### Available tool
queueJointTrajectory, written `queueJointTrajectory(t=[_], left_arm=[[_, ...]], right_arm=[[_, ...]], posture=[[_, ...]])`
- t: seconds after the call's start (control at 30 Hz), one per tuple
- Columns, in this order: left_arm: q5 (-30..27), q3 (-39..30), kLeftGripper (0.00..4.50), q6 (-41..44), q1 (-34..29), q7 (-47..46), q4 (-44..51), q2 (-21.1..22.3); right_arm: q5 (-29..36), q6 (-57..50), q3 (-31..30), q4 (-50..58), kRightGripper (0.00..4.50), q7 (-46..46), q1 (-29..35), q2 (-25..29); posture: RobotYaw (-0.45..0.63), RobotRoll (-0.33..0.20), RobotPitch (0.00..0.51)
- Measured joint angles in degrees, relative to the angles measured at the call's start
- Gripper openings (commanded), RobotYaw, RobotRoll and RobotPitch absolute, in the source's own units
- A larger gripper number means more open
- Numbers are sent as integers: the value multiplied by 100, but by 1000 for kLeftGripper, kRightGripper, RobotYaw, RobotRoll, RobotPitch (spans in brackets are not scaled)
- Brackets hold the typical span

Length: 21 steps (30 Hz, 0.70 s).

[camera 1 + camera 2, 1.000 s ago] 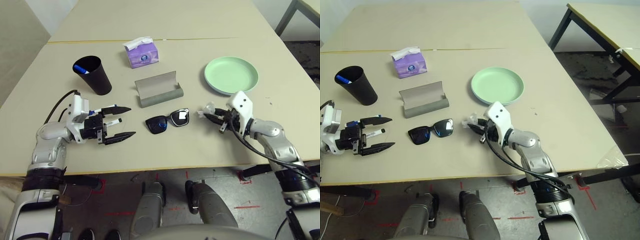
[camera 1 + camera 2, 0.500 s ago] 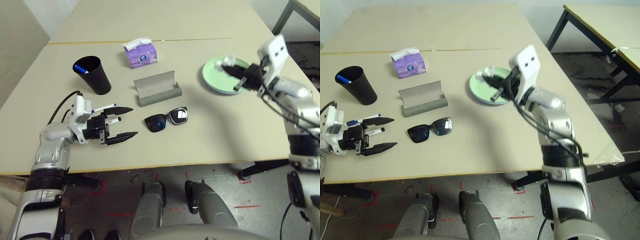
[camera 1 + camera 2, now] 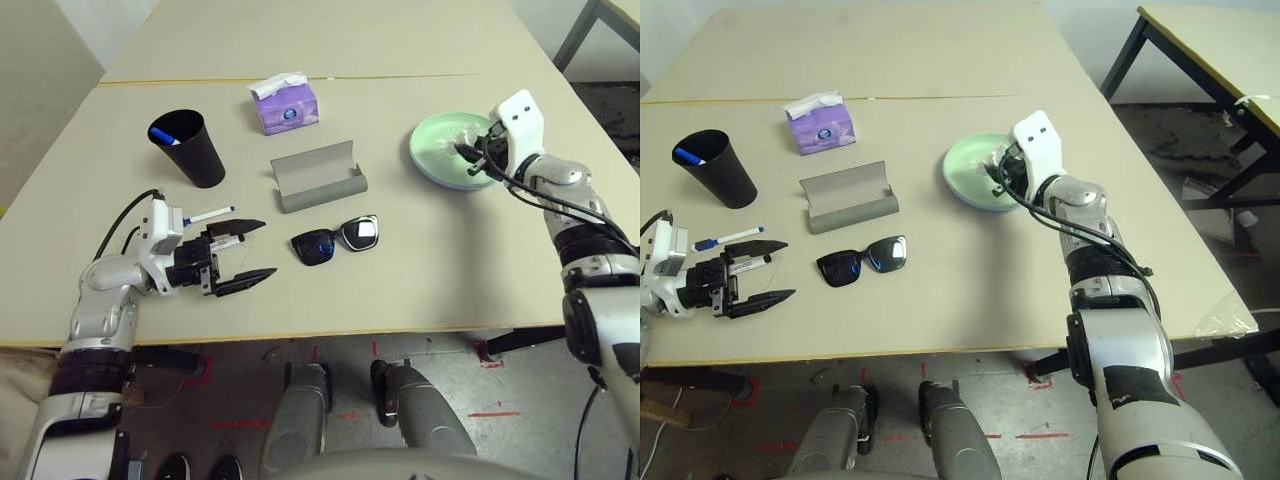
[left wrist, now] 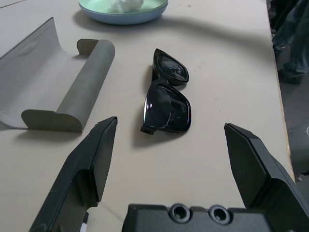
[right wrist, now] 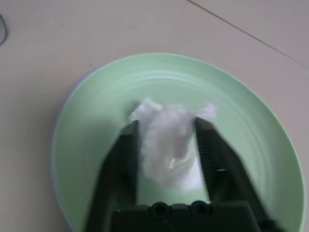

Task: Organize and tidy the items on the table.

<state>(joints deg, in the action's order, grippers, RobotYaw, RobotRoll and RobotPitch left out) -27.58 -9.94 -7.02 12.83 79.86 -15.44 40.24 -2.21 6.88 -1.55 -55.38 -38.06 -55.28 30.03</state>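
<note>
Right gripper point(image 5: 166, 140) is sitting over the green plate point(image 3: 432, 150), fingers on either side of the crumpled tissue point(image 5: 170, 145). The jaws are parted and look to be loosening off it, but I can't tell whether the pads are touching the wad or just flanking it. The tissue is inside the plate, near its middle, looking like it's resting on the dish.

Step in hand, as I read it: dropping the tissue into the plate. To do it well: finish spreading the jaws before pulling out, then back off along the finger line so the paper isn't dragging over the rim. Tissue is light and snags easily, so lift clear slowly and check nothing is clinging to a pad.

Left gripper point(image 4: 171, 166) is hanging just above the table point(image 3: 450, 260) on the robot's left, jaws spread wide and gripping nothing. A marker point(image 3: 205, 215) is lying just beside it, blue end towards the robot's left, long axis roughly across the table. The black cup point(image 3: 188, 150) beyond it is holding another blue-capped marker.

Sunglasses point(image 3: 335, 238) are folded, lying between the two arms, long axis running left-right, slightly tilted, lenses facing the robot. The open grey glasses case point(image 3: 318, 178) is just behind them, long axis near parallel to theirs, and the left gripper is aiming at the pair. The tissue has no real axis: just a wad.
</note>
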Motion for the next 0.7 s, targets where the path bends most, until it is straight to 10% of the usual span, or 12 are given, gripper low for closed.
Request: queueJointTrajectory(t=[0.13, 0.43, 0.7], left_arm=[[-9, 0, 4500, 25, -4, -17, 19, 0], [-17, -20, 4500, 31, 102, 342, -161, 254], [-34, -59, 4500, 18, 85, 640, -464, 444]], right_arm=[[-19, -36, 14, 71, 4479, -50, 9, 192], [811, -2439, 735, 3216, 4479, -320, 1131, 830], [2069, -6922, 653, 7171, 4479, -278, 1222, 1316]], posture=[[32, 0, 198], [-5, 0, 211], [-36, 0, 227]])
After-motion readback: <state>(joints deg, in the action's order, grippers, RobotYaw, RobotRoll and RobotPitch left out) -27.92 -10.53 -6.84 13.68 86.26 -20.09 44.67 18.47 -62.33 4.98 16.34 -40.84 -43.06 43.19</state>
